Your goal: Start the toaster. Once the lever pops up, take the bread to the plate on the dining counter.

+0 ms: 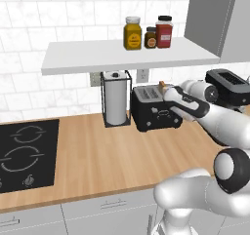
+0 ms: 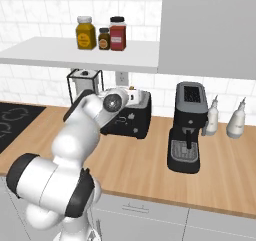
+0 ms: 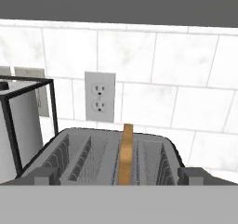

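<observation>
The toaster (image 1: 155,108) stands on the wooden table (image 1: 107,156) against the tiled wall, and serves as the landmark here. The bread (image 3: 125,153) stands upright on edge in one of the toaster's slots, its tan crust rising above the slot rim; the slot beside it looks empty, though the hand view shows only part of its depth. Just left of the toaster, nearly touching it, a black wire holder carries a paper towel roll (image 1: 116,102). Above the toaster a white shelf (image 1: 122,56) holds three jars (image 1: 149,33) near its right end. Right of the toaster, a short way along the table, stands a black coffee machine (image 2: 188,127), and beyond it two pale bottles (image 2: 224,117). Behind the toaster a wall outlet (image 3: 99,96) sits on the tiles. The fingers (image 3: 122,177) hang released, spread wide with nothing between them, low over the toaster's near edge, one tip (image 3: 42,175) outside each side of the slots. In front of the toaster the table is bare wood out to its front edge, and far to the left of it lies a black cooktop (image 1: 27,153).
</observation>
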Controlling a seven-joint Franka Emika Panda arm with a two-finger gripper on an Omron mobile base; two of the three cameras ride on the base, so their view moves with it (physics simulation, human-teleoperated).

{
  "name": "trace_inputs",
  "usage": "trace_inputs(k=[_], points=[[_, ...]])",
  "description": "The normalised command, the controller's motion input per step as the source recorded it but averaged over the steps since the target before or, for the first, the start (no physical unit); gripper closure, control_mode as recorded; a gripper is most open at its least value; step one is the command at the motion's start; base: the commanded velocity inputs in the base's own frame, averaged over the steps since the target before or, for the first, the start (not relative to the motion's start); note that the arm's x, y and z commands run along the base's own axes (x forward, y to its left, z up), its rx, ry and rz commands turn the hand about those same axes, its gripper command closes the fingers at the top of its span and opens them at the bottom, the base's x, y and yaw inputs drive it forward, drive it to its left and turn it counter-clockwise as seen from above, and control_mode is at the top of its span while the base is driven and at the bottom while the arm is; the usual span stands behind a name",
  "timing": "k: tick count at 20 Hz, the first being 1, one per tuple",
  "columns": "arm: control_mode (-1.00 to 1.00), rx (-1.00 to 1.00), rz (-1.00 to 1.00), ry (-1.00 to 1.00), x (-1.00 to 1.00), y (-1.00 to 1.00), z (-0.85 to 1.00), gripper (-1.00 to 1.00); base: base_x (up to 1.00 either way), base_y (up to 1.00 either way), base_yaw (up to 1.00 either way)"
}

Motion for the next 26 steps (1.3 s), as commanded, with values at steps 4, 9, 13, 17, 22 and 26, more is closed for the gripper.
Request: trace_inputs(k=[4, 9, 13, 17, 22, 26], points=[[-1.00, 0.13, -0.04, 0.03, 0.38, 0.00, -0.03, -1.00, 0.00, 0.00, 0.00], [-1.00, 0.05, 0.00, 0.05, 0.28, -0.07, -0.09, -1.00, 0.00, 0.00, 0.00], [-1.00, 0.00, 0.00, 0.00, 0.18, 0.00, -0.14, -1.00, 0.00, 0.00, 0.00], [-1.00, 0.00, 0.00, -0.02, 0.06, 0.00, -0.32, -1.00, 0.00, 0.00, 0.00], [-1.00, 0.00, -0.01, 0.00, 0.13, 0.00, -0.34, -1.00, 0.00, 0.00, 0.00], [-1.00, 0.00, 0.00, 0.00, 0.22, -0.05, -0.16, -1.00, 0.00, 0.00, 0.00]])
